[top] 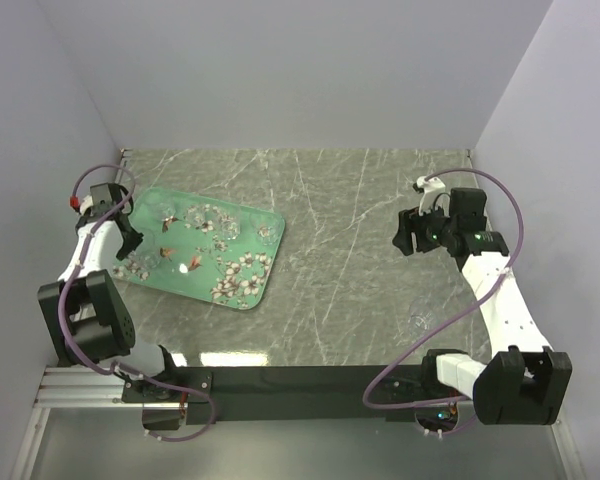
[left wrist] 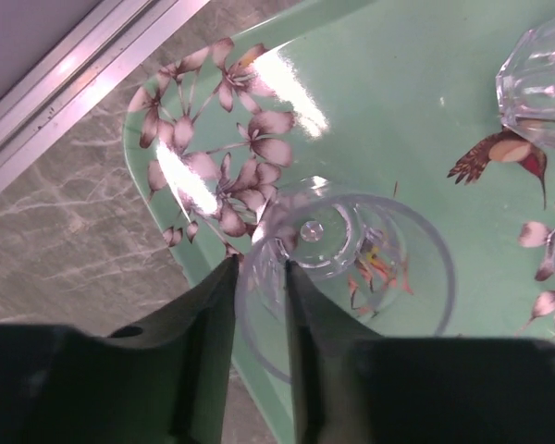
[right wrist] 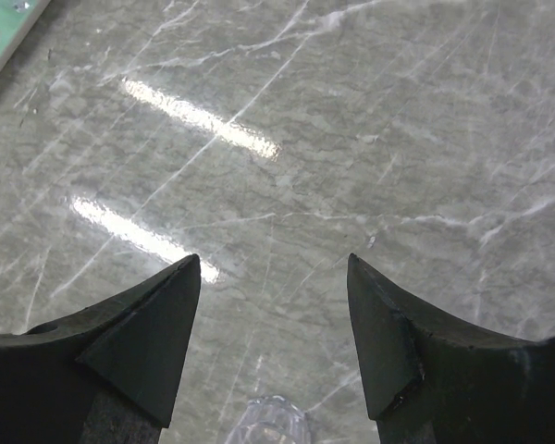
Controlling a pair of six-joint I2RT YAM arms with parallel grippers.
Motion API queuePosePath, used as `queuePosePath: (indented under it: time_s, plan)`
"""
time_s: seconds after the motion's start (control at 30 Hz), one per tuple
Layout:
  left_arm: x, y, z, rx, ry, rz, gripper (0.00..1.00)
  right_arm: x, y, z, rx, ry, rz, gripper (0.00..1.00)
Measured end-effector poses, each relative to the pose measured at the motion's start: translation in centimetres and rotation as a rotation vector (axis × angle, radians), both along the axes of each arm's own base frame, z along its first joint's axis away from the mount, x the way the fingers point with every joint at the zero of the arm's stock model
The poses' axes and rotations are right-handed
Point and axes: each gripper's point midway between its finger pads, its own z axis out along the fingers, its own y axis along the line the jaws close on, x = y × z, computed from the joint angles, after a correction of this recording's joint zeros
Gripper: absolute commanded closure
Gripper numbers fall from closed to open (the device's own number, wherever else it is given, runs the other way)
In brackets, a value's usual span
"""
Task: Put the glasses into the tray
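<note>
One small clear drinking glass (left wrist: 347,268) stands on the mint-green floral tray (left wrist: 398,111), at lower centre of the left wrist view. Left gripper (left wrist: 262,264) fingers straddle its wall, narrowly parted; a grip cannot be confirmed. Right gripper (right wrist: 273,264) gapes wide over the grey marble table (right wrist: 351,111), holding nothing.

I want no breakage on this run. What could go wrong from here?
1. The left hand straddles the wall of the near glass, by the tray rim; pulling away crookedly could tip it over the edge.
2. A second glass close by in the tray might get knocked.
3. The loose glass below the open right hand is barely visible on the table; a misjudged grasp could topple it.
</note>
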Motion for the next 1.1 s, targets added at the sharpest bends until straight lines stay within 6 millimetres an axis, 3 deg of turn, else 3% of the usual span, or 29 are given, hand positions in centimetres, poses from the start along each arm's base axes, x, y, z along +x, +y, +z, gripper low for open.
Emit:
queuePosePath:
  time_s: [0.03, 0.13, 0.33, 0.6, 0.77, 0.93, 1.1]
  plan:
    - [0.1, 0.0, 0.1, -0.002, -0.002, -0.006, 0.53, 0.0, 0.0, 0.1, -0.006, -0.001, 0.009, 0.28]
    - [0.1, -0.2, 0.4, -0.011, -0.010, -0.033, 0.29, 0.0, -0.1, 0.3, -0.039, 0.015, 0.060, 0.28]
    - [-0.1, -1.0, 3.5, -0.008, -0.092, -0.079, 0.09, -1.7, -1.4, -1.0, -0.116, 0.083, 0.136, 0.28]
    - [-1.7, -2.1, 9.0, 0.030, -0.237, -0.133, 0.02, -5.2, -5.3, -2.6, -0.219, 0.196, 0.175, 0.28]
    - [-2.8, -3.3, 11.6, 0.026, -0.320, -0.168, 0.01, -8.4, -6.5, -3.4, -0.262, 0.271, 0.264, 0.28]
    - [-3.3, -4.4, 12.6, 0.001, -0.356, -0.201, 0.01, -11.4, -6.2, -3.9, -0.292, 0.301, 0.365, 0.28]
    - [-3.4, -5.4, 12.2, -0.044, -0.351, -0.233, 0.01, -12.7, -6.3, -5.5, -0.304, 0.345, 0.391, 0.30]
